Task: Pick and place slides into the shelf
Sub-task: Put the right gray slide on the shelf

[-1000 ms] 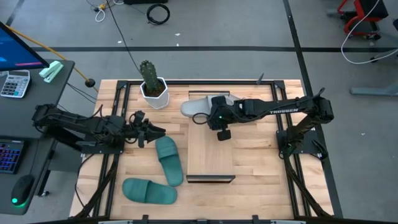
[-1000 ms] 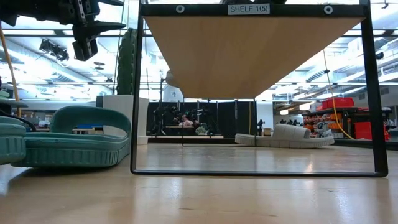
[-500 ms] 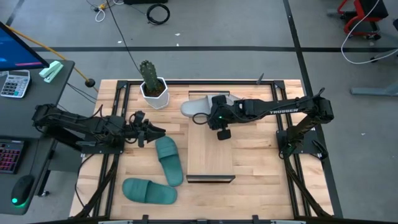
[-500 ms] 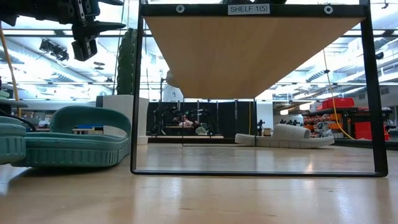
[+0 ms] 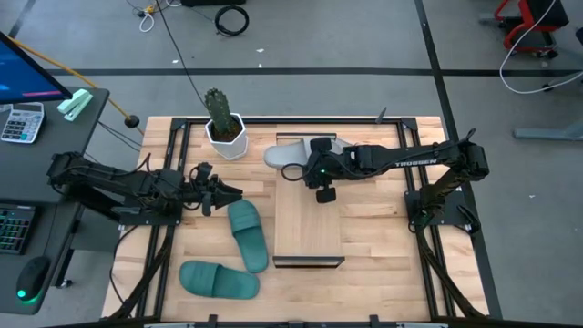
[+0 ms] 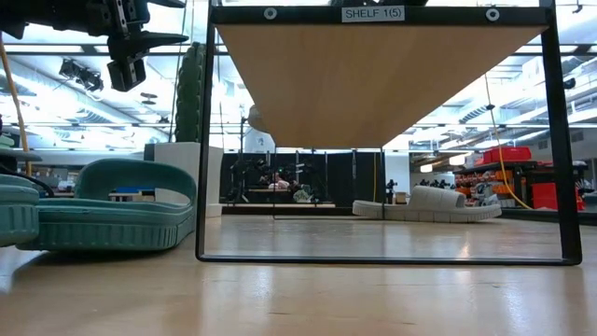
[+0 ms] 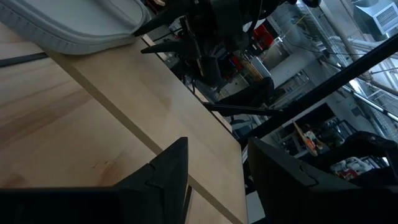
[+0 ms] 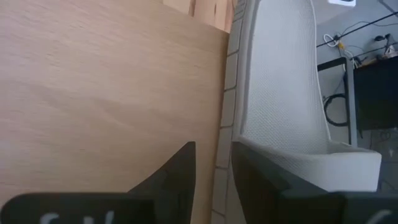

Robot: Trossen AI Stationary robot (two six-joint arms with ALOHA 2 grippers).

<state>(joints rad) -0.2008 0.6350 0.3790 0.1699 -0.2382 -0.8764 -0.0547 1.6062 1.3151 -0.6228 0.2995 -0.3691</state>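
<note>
Right now I'm watching the right gripper (image 5: 301,169) hovering at the far end of the shelf (image 5: 309,219), its fingers (image 8: 180,171) standing a narrow gap apart with the sole edge of a grey slide (image 5: 291,155) running between them; I can't tell whether they are pinching it. The left gripper (image 5: 230,192) is waiting open and empty above the table (image 5: 383,237), just beyond one teal slide (image 5: 248,234). Another teal slide (image 5: 219,279) is lying nearer the front edge.

Robotics lab, grey floor with taped lines (image 5: 435,55), loose cables (image 5: 231,18), desk calculator (image 5: 22,121)
</note>
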